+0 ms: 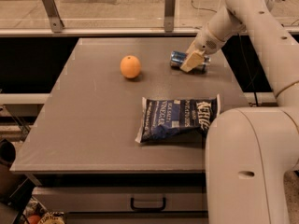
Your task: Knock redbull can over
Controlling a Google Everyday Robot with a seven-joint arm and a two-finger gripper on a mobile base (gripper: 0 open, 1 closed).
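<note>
The can lies on its side on the far right part of the table, its length running left to right and its round end facing left. The gripper sits right over the can's middle, its tan tip covering part of the blue and silver body, and it seems to touch the can (the overlap makes contact hard to judge). Whether the gripper is clenched or released cannot be told. The white arm reaches down to it from the far right.

The orange rests to the left of the can, apart from it. The bag, dark blue, lies flat nearer on the right side, well apart from both. The robot's white body fills the near right corner, overlapping the table's edge beside the bag.
</note>
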